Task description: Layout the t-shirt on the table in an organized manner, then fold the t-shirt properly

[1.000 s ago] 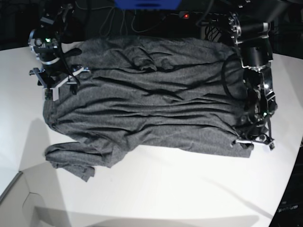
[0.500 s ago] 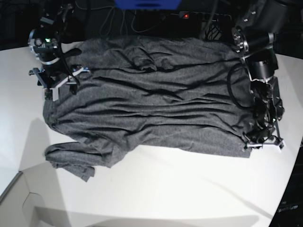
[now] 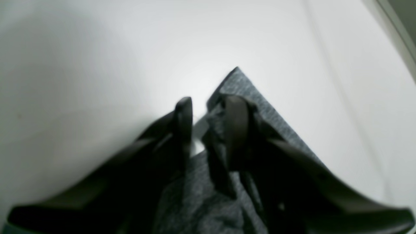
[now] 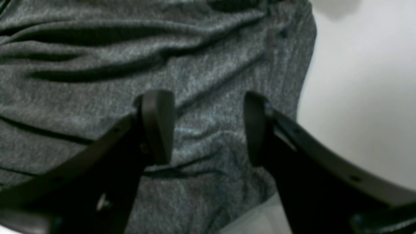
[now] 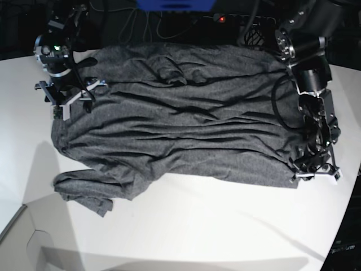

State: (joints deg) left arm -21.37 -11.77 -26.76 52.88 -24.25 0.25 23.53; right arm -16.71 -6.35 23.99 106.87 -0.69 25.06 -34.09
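Note:
The dark-grey t-shirt (image 5: 180,130) lies spread and wrinkled across the white table (image 5: 225,226), with one sleeve bunched at the lower left. My left gripper (image 5: 315,169) sits at the shirt's lower right corner. In the left wrist view its narrow-set fingers (image 3: 183,113) stand part open above the t-shirt (image 3: 260,107), whose pointed corner sticks out past the tips over the table (image 3: 97,48). My right gripper (image 5: 70,101) hovers at the shirt's upper left edge. In the right wrist view this gripper (image 4: 204,126) stands wide open just above the t-shirt (image 4: 97,65), holding nothing.
Dark clutter with cables, a red light (image 5: 221,18) and a blue object (image 5: 175,4) lies behind the table's far edge. The table's curved edge (image 5: 352,214) runs close to my left gripper. A seam in the surface (image 5: 28,226) marks the lower left corner.
My left gripper has shifted right and slightly toward the near edge, leaving the shirt's corner in place. The right arm has stayed still.

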